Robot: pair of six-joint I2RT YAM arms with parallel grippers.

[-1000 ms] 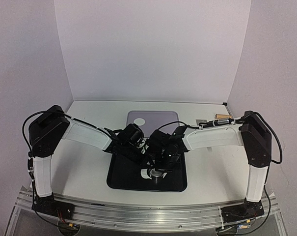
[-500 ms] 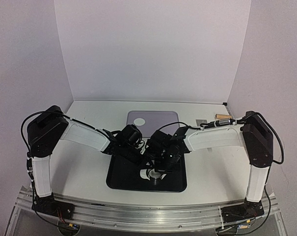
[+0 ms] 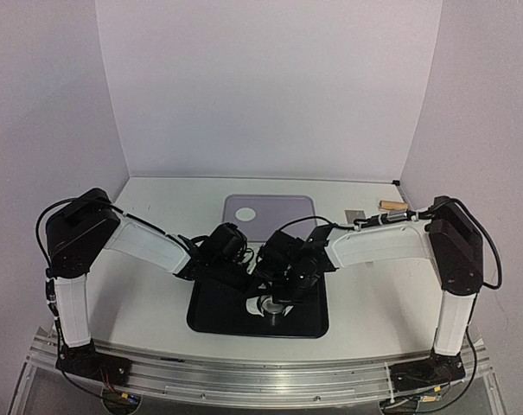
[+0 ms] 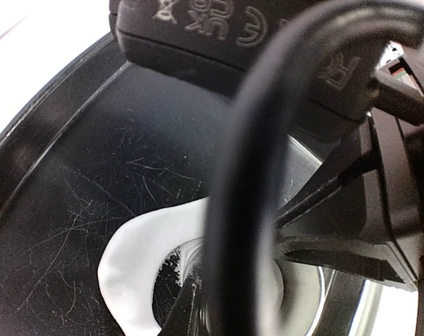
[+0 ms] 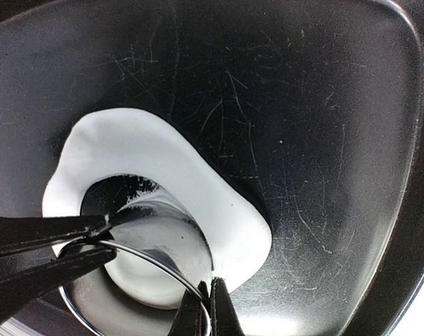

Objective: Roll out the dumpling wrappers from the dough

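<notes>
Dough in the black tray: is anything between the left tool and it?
Yes. The metal ring is held over the hole in the dough, and the left tool is shut on that ring's rim, not on dough. The right tool pinches the rim elsewhere. Dough outside the ring lies uncovered.

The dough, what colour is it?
The dough is white, seen best from the right wrist camera.

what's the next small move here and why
Probably let go of the small metal ring with the left gripper: the right gripper pinches its rim, and it is held over the hole in the white dough sheet on the black tray, so the cut looks made.
</notes>
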